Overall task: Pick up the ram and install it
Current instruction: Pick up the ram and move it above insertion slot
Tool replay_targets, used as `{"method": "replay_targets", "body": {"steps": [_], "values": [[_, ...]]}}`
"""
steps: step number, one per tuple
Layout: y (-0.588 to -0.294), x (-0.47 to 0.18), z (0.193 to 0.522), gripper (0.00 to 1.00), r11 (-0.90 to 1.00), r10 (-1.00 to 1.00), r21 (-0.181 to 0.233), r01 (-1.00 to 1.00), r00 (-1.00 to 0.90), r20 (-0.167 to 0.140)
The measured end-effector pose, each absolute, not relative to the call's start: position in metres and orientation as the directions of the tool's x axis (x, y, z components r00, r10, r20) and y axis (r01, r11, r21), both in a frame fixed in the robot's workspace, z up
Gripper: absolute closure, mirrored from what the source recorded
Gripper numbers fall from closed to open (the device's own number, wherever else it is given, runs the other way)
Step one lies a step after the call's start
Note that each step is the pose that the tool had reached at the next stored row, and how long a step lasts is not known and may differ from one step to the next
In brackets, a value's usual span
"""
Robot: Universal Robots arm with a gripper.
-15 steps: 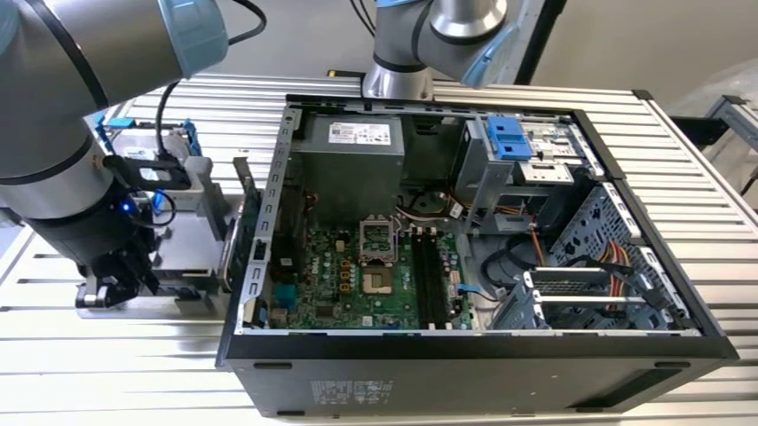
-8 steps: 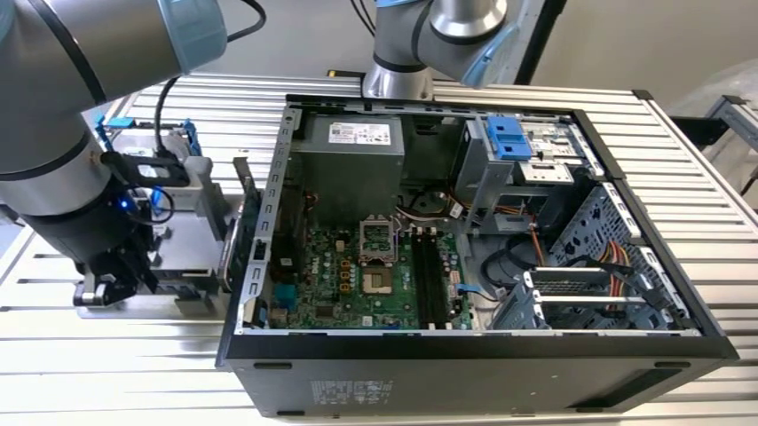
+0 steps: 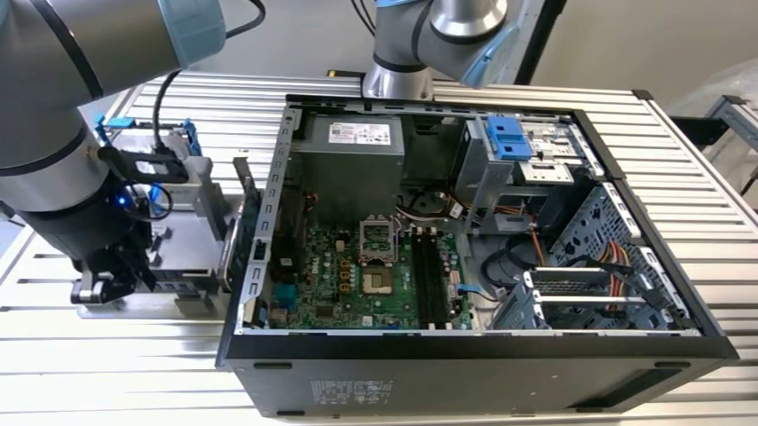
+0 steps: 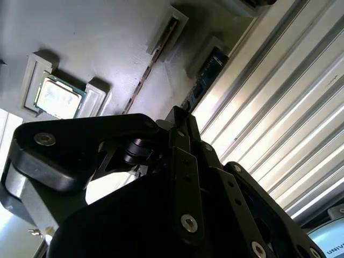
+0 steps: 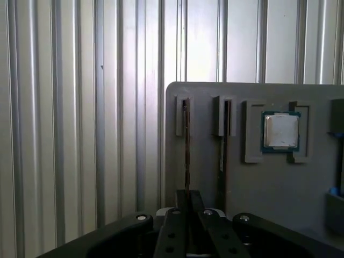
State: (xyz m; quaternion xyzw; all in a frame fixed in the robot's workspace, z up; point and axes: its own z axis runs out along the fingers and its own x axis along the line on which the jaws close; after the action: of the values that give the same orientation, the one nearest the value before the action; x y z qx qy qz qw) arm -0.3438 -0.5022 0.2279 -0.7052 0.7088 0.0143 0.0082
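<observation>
A ribbed aluminium desk (image 3: pixel 698 169) carries a large open black computer case (image 3: pixel 474 368) with its green motherboard (image 3: pixel 355 284) exposed. At the exterior view's left, the grey robot arm (image 3: pixel 53 151) reaches down over a flat grey plastic tray (image 5: pixel 269 188) just beside the case. In the first wrist view the black two-fingered tool (image 5: pixel 188 204) is clenched on the long, thin, dark circuit-board ram (image 5: pixel 186 145), which stands on edge in the tray's outermost slot. A second such stick (image 5: pixel 222 145) stands in the neighbouring slot. Beyond it a small square silver processor chip (image 5: pixel 280 130) lies in its recess.
</observation>
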Motion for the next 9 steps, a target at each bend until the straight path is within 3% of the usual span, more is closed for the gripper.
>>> {"method": "replay_targets", "body": {"steps": [9], "values": [[-0.5022,-0.3438,0.2376,1.00,0.005,-0.999,0.009,-1.000,-0.005,-0.032]]}}
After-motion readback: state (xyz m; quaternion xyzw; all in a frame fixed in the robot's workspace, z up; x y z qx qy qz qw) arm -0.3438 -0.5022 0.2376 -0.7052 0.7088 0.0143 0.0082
